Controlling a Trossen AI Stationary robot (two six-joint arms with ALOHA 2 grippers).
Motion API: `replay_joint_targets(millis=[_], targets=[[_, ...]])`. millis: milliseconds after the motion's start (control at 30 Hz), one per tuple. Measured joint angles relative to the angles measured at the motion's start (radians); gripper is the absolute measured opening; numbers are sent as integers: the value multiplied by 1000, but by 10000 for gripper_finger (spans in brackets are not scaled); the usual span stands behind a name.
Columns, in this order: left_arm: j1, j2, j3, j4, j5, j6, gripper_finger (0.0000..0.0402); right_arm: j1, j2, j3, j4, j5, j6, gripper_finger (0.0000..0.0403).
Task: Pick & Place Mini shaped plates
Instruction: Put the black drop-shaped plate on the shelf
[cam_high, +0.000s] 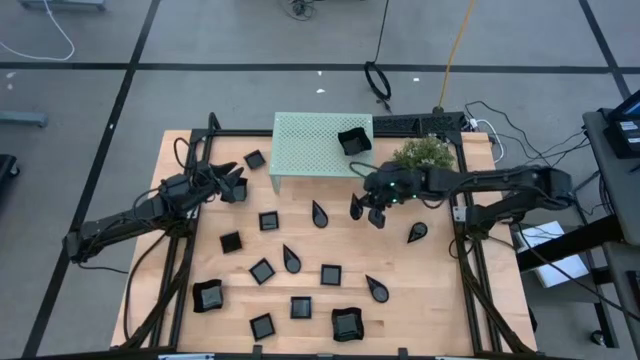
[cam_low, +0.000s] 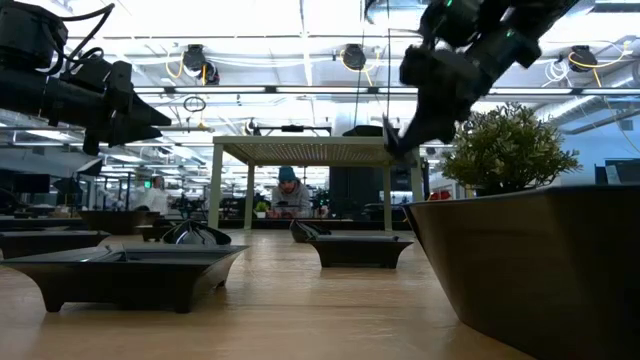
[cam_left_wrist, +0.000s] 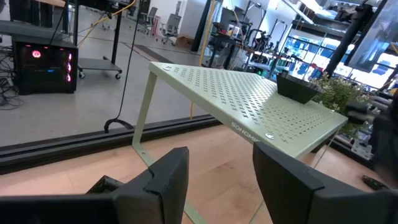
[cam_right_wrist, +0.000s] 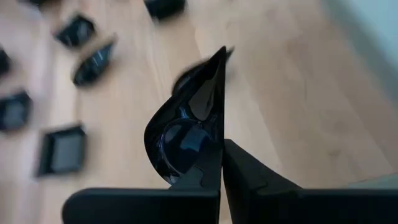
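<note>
My right gripper (cam_high: 364, 208) hangs over the middle of the table, in front of the mint-green stand (cam_high: 310, 150), shut on a black teardrop-shaped mini plate (cam_right_wrist: 186, 124). Several more black mini plates lie flat on the wood: teardrops (cam_high: 319, 213) (cam_high: 417, 233), small squares (cam_high: 331, 273) and larger curved-rim squares (cam_high: 346, 323). One square plate (cam_high: 353, 140) sits on the stand's top, at its right end. At the table's left side my left gripper (cam_high: 236, 183) stands open and level, with nothing between its fingers. My right gripper pinches the teardrop plate's rim (cam_right_wrist: 216, 155) between its two fingers, at the rounded end. The fingers slant downward from the table's right. The plate is lifted clear of the table, stands on edge, and its pointed tip (cam_right_wrist: 221, 55) points away from the fingers.
A bushy green plant (cam_high: 425, 152) in a dark pot stands at the far right, close behind my right arm. The stand's legs (cam_low: 216, 190) leave open room beneath its top. Black frame rails (cam_high: 180, 290) run along the table's sides.
</note>
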Motion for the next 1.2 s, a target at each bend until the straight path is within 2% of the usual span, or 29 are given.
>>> replay_joint_targets(millis=[167, 467, 700, 967, 1200], targets=[[0, 0, 0, 42, 0, -43, 182, 1, 86, 0, -4, 16, -111, 0], [0, 0, 0, 158, 1, -229, 182, 2, 197, -1, -25, 1, -135, 0], [0, 0, 0, 223, 3, -252, 182, 22, 192, -2, -28, 0, -137, 0], [0, 0, 0, 265, 55, -278, 182, 85, 202, -2, -36, -3, -198, 0], [0, 0, 0, 277, 74, -278, 182, 116, 201, -2, -22, 6, -176, 1]])
